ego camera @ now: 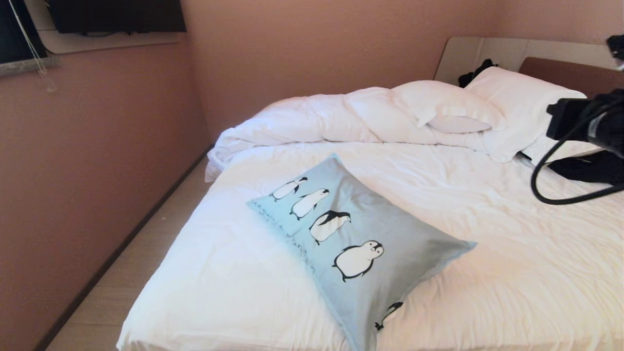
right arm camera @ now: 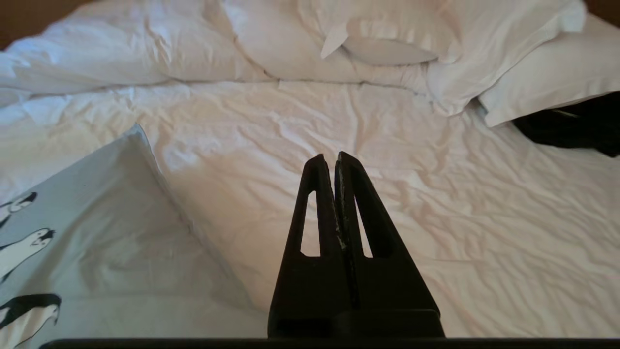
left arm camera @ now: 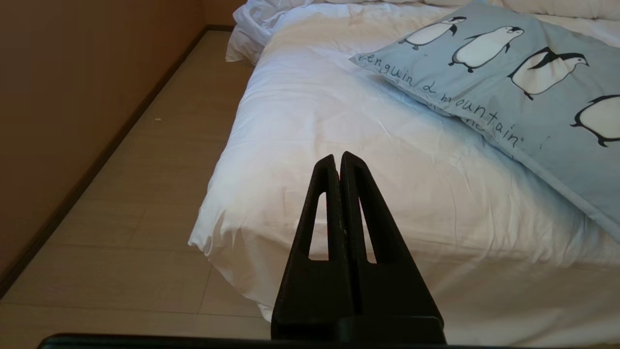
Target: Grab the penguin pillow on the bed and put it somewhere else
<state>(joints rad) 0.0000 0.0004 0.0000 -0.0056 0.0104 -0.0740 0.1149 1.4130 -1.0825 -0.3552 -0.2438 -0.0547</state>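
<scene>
The penguin pillow (ego camera: 358,243) lies flat on the white sheet of the bed (ego camera: 512,253), near its foot, with nothing gripping it. The right gripper (right arm camera: 328,157) hangs above bare sheet just beside the pillow, fingers pressed together and empty. The left gripper (left arm camera: 337,156), also pressed shut, sits low off the bed's corner. Judging by this, either the move is done or the lift has not begun.

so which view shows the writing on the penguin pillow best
The left wrist view: the script on the penguin pillow reads clearly there. The head view shows the whole pillow, lettering too small to read. The right wrist view catches one corner, without lettering.
</scene>
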